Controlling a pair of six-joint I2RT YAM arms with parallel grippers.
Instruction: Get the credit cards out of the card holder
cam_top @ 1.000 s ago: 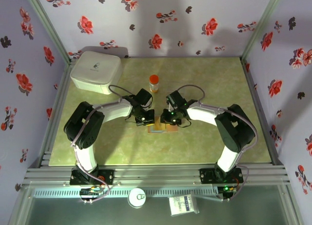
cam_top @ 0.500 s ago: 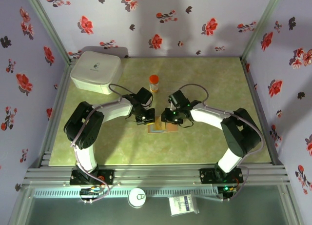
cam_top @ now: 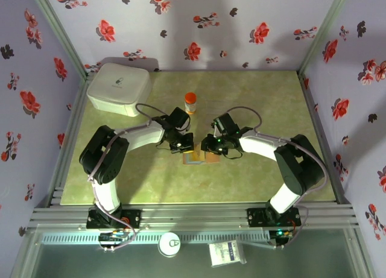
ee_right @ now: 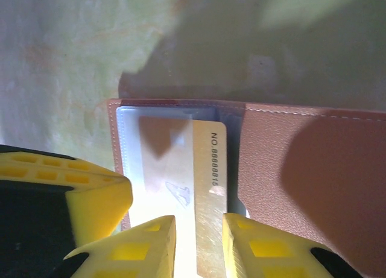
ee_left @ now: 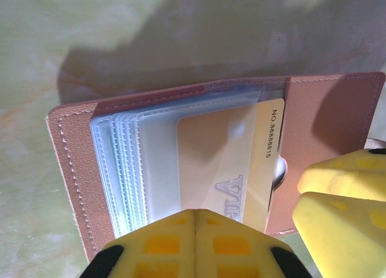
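Pale green bench (cam_top: 271,103), walled with flowered paper. From the near edge, the left arm (cam_top: 136,138) and the right arm (cam_top: 265,146), black and white. Bend inward and meet around the middle of the bench.

At the far left corner, a rounded white box (cam_top: 119,88).

Left gripper (ee_left: 195,222): yellow fingers together, tips meeting over one edge of the clear sleeves. Pinching a sleeve or merely pressing down: cannot tell.

Right gripper (ee_right: 198,230): yellow fingers apart, one on each side of the card's bare strip, low over it. Touching it or not: cannot tell. Just beside the left gripper, as seen from both wrists.

Between the two grippers, near the middle of the bench, the card holder (cam_top: 196,159). Lies open and flat, reddish-brown and stitched along the rim, with a stack of clear sleeves on one half and plain leather on the other.

Toward the far edge from the holder, well apart from it, a small pale bottle (cam_top: 190,102) with an orange cap, upright.

In the topmost sleeve, a gold card (ee_left: 269,146) with a printed number along its edge. Sticks partway out of the sleeve's open side, toward the plain leather half. Any further cards in the sleeves behind: cannot tell.
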